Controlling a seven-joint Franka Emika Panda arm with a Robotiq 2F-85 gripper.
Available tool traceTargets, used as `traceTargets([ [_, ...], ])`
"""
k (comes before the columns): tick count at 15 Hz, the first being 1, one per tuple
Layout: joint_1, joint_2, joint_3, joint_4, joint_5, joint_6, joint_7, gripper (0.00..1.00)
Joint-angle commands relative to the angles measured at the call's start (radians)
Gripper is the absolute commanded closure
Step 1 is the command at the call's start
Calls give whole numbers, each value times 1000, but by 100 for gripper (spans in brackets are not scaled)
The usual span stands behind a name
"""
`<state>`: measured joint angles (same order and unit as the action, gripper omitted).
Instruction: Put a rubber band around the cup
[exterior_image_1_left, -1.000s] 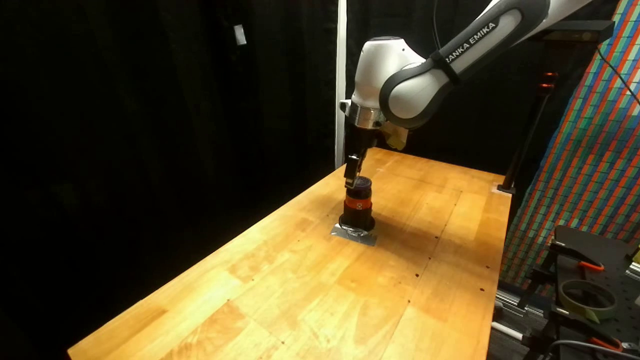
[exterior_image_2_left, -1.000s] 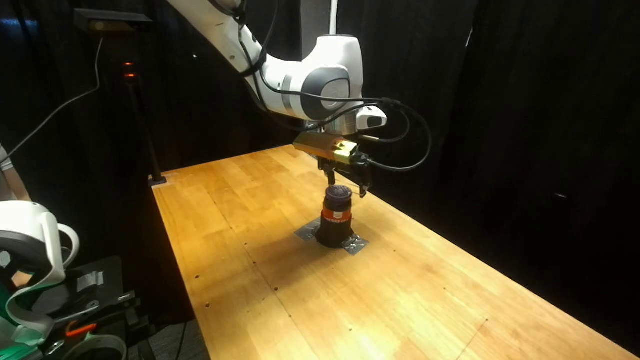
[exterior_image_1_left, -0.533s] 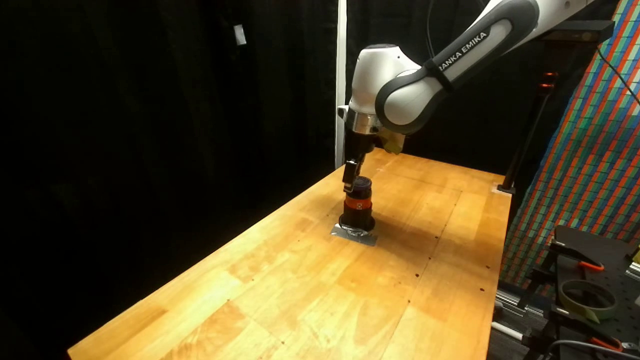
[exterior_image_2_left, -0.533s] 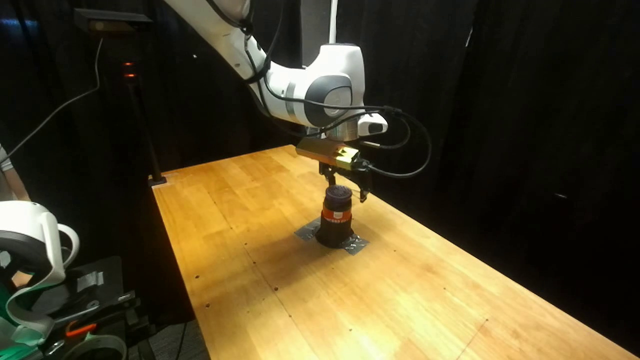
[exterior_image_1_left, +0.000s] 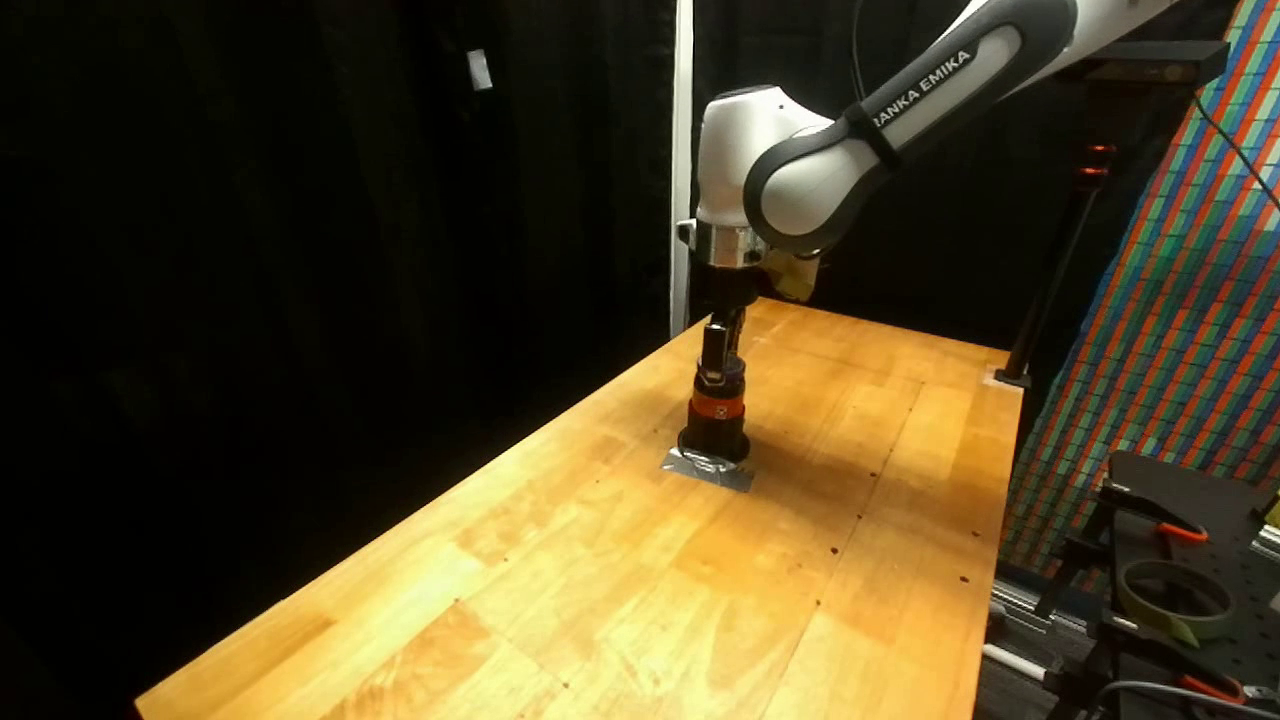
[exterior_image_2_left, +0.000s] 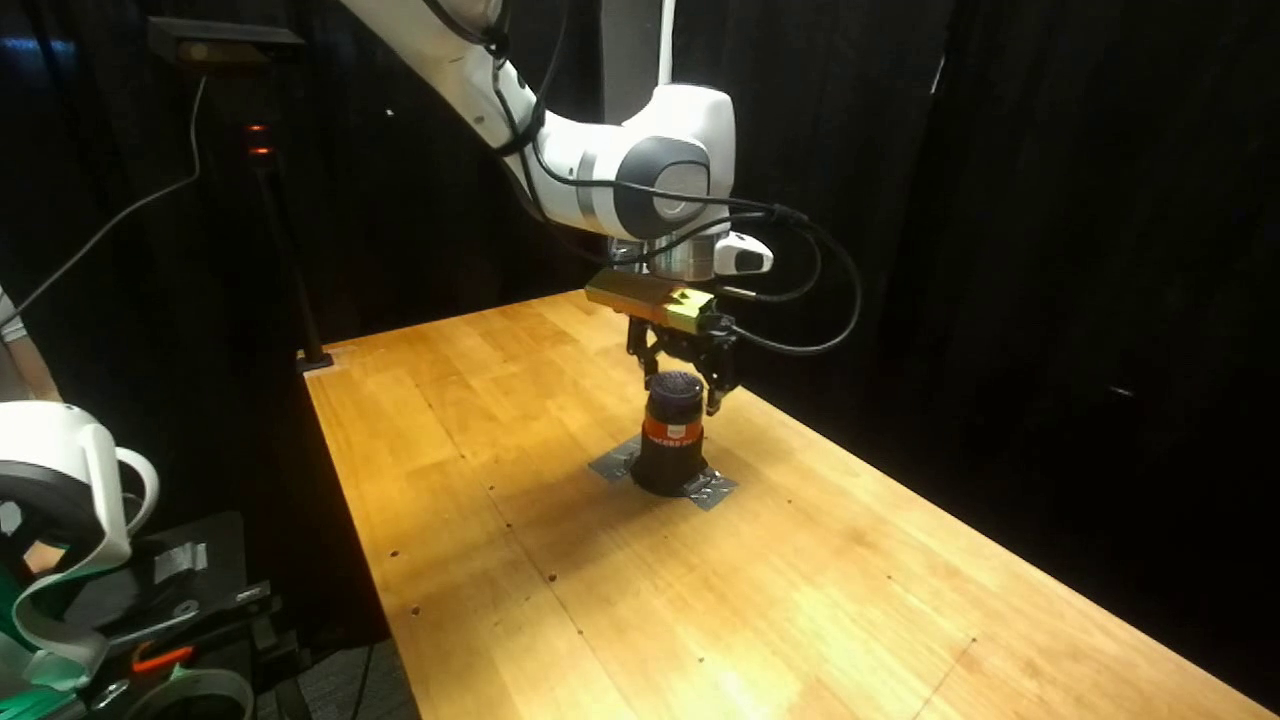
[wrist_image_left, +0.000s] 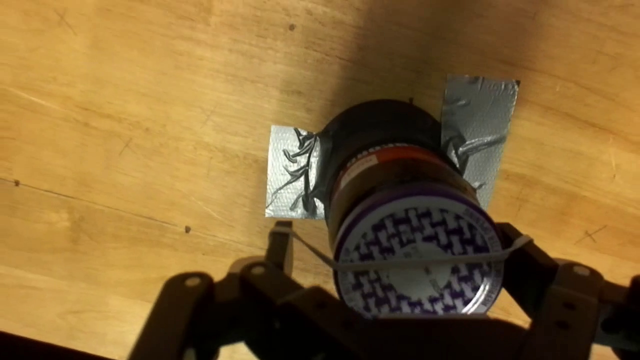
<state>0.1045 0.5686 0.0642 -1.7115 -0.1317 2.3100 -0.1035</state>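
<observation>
The cup (exterior_image_2_left: 672, 432) is a short jar standing upright on the table, with a dark base, an orange-red band and a purple-and-white patterned lid; it also shows in an exterior view (exterior_image_1_left: 717, 410) and the wrist view (wrist_image_left: 417, 292). My gripper (wrist_image_left: 400, 234) is open, its fingers on either side of the lid; it shows in both exterior views (exterior_image_1_left: 715, 352) (exterior_image_2_left: 682, 394). A thin pale rubber band (wrist_image_left: 425, 263) is stretched between the fingertips. One strand crosses over the lid and bends at its left edge. The other strand is hidden.
Silver tape (wrist_image_left: 292, 170) holds the cup's base to the wooden table (exterior_image_1_left: 640, 600); more tape (wrist_image_left: 477, 112) is at its other side. A dark post (exterior_image_1_left: 1055, 270) stands at the table's far corner. A black cart (exterior_image_1_left: 1190, 500) with a tape roll (exterior_image_1_left: 1178, 598) stands beside the table.
The gripper has come down and shifted over the cup, and it now stands more upright. Its fingertips are lower beside the lid. The cup has not moved.
</observation>
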Motion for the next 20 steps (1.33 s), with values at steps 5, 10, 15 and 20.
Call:
traceTargets([
  [5, -57, -33, 21, -1, 71, -181, -99, 0],
  [10, -75, -43, 23, -28, 101, -194, -133, 25],
  [15, -84, -111, 20, -131, 92, -128, -161, 58],
  [20, -105, -202, 20, -307, 111, 130, -151, 93],
])
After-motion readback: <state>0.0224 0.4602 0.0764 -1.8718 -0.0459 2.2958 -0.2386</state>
